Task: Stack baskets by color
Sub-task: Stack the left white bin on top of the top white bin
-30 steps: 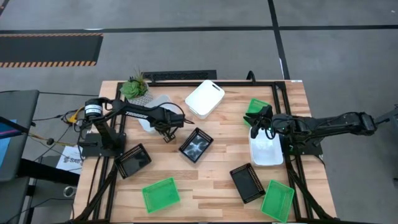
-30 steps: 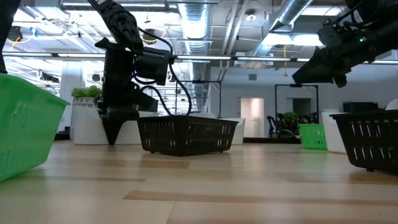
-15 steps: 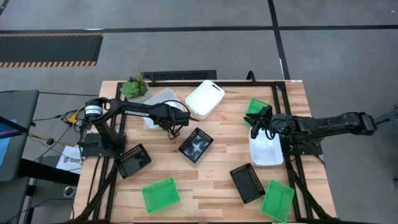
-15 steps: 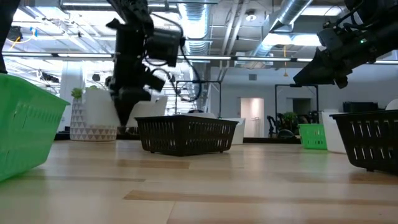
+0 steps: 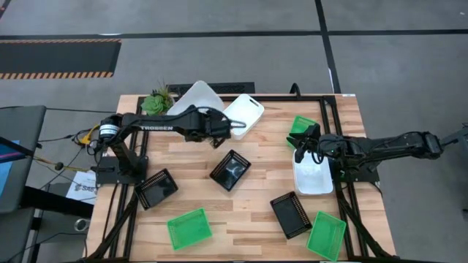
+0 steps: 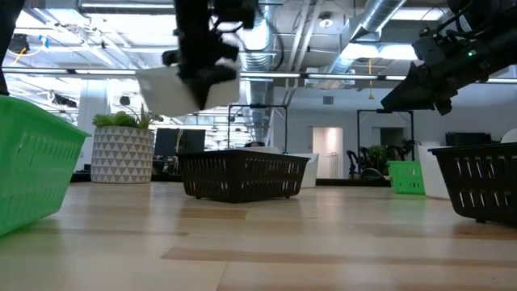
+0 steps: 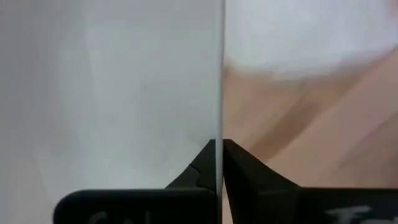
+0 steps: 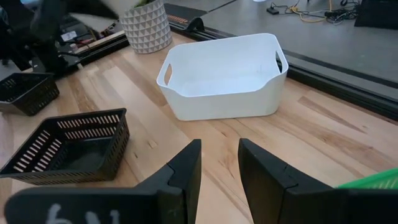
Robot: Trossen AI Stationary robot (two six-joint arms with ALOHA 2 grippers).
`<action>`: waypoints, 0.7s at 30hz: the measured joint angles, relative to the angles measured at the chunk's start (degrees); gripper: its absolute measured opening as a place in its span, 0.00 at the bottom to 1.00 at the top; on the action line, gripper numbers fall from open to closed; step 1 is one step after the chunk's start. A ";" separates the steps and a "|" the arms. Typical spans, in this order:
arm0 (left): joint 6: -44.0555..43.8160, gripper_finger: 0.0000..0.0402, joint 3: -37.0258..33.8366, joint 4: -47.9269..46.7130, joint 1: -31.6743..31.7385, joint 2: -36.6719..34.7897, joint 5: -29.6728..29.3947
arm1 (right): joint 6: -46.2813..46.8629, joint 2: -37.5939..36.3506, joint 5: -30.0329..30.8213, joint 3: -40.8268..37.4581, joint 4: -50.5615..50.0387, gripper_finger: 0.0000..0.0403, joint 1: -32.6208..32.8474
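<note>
White basket lifted at the far edge of the desk

Left end effector (image 5: 218, 136) is clamped tight on the wall of a white basket (image 5: 191, 98), holding it clear off the desk (image 5: 248, 219). In the left wrist view the thin white wall runs straight up between the two dark fingers (image 7: 245, 171), which are pressed onto it from both sides. In the low view the held basket (image 6: 166, 87) hangs tilted, well above the wood. Just beside this end effector, on its right, rests a second white basket (image 5: 243, 113), upright near the far edge. To the left of the lifted basket stands a small potted plant (image 5: 156, 103). In front of the end effector sits a black mesh basket (image 5: 230, 170); another black mesh basket (image 5: 156, 188) lies below the arm's base, and a green basket (image 5: 189, 227) lies nearer the front edge.

Right end effector (image 5: 301, 145) hovers with its fingers (image 8: 186, 168) moderately parted and nothing between them. Directly under and before it rests the third white basket (image 5: 313, 179). Just behind it stands a green basket (image 5: 300, 127). Further toward the front edge, a black mesh basket (image 5: 290, 214) and another green basket (image 5: 326, 235) lie side by side. From the right wrist view, the second white basket (image 8: 224, 74) and the middle black mesh basket (image 8: 65, 146) show across the desk, well apart from this end effector.
</note>
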 joint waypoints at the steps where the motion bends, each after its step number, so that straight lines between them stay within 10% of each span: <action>1: 0.05 0.00 1.23 1.52 -0.01 0.00 -0.44 | 0.00 0.00 0.00 0.00 -0.02 0.32 0.00; 21: 7.05 0.00 4.18 31.51 0.47 5.95 1.81 | 0.03 0.04 0.00 0.00 -0.06 0.32 0.00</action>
